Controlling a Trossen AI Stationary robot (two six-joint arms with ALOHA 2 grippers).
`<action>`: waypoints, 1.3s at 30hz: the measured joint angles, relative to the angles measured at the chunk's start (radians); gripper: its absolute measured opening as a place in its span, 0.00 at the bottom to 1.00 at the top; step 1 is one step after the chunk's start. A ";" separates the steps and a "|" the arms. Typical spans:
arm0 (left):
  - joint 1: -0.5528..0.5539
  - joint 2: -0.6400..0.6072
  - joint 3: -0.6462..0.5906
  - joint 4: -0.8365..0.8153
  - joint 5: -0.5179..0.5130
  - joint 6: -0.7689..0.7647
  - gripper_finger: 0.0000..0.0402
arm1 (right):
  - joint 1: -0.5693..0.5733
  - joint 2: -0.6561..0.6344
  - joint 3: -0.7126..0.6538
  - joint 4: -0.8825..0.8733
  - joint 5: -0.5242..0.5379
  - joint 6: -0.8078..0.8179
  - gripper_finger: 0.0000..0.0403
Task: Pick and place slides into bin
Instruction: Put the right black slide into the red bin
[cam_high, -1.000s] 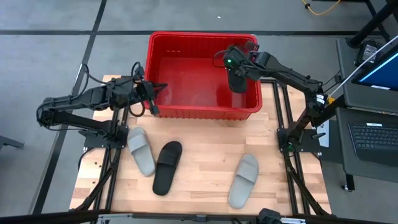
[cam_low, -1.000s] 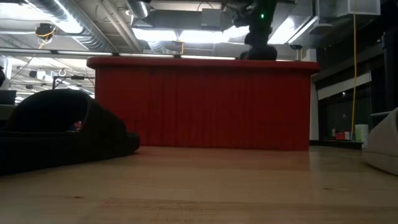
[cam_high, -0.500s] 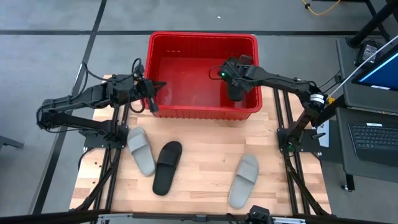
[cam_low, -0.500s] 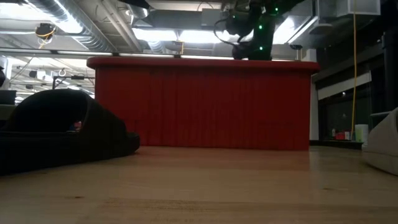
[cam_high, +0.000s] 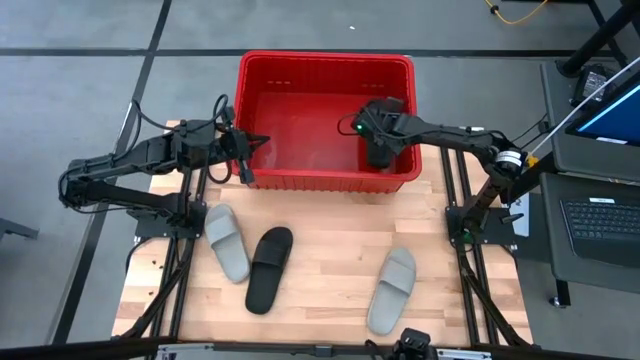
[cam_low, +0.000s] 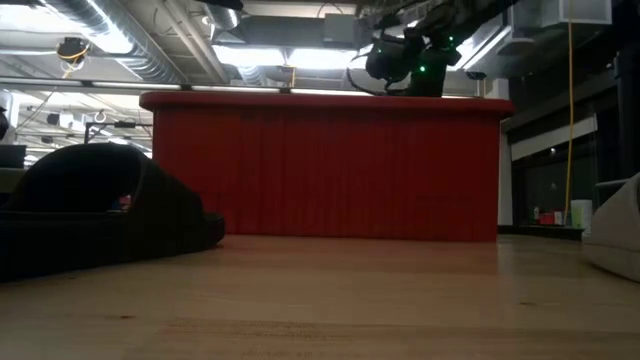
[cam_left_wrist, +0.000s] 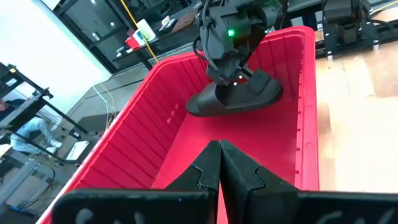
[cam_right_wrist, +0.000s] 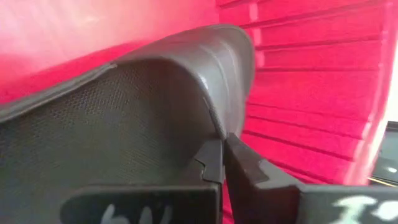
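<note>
Right claw (cam_high: 381, 150) reaches down into bin (cam_high: 262, 70), pinching black slide (cam_left_wrist: 239, 96).

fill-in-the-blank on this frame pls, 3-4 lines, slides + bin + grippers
1. The right gripper holds a ____ slide inside the bin.
2. The number of slides lying on the table outside the bin is ____.
3. Of those, the black slide lies between two ____ ones.
4. The left gripper, near the bin's outer wall, is shut and holds ____.

Missing words: black; three; grey; nothing
</note>
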 joint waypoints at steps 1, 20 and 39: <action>0.000 0.000 0.000 0.000 0.000 0.000 0.01 | -0.003 0.000 -0.009 0.013 -0.003 0.000 0.02; 0.000 0.000 0.000 0.000 0.000 0.000 0.01 | -0.020 0.000 -0.103 0.146 -0.084 -0.052 0.02; 0.000 0.000 0.000 0.000 -0.001 -0.001 0.01 | -0.030 0.000 -0.103 0.148 -0.124 -0.047 0.02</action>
